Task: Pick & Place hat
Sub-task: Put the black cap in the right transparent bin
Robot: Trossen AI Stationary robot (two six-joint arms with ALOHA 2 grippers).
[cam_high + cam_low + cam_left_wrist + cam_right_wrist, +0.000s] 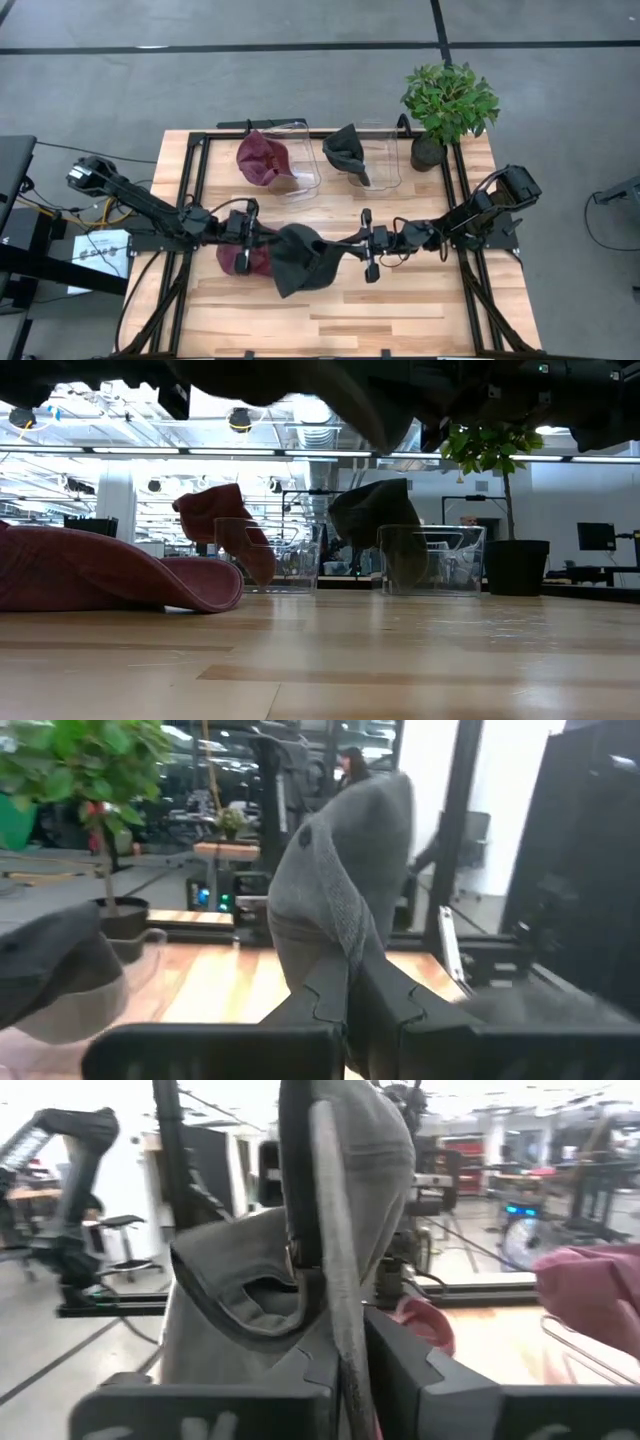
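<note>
A dark grey hat (300, 260) hangs between my two grippers above the middle of the table. It also shows at the top of the low view (340, 395). My left gripper (266, 240) is shut on its left side and my right gripper (343, 247) on its right side. A maroon hat (236, 260) lies on the table under the left gripper, its brim flat on the wood (120, 575). At the back, one clear bin (300, 165) holds a maroon hat (262, 158) and another clear bin (385, 160) holds a dark hat (345, 150). My left gripper pinches a fold of the grey hat's cloth (335, 945) between its two fingers, coming level from the table's left. The hat stands up beyond the fingers, lifted clear of the table. My right gripper pinches the grey hat's edge (335, 1315) between its two fingers, coming level from the table's right. The cloth rises and drapes beyond the fingers, clear of the table.
A potted plant (448, 105) stands at the back right corner, beside the right bin. Black frame rails (200, 170) run along the table's left and right sides. Bare wood (400, 320) lies toward the near edge.
</note>
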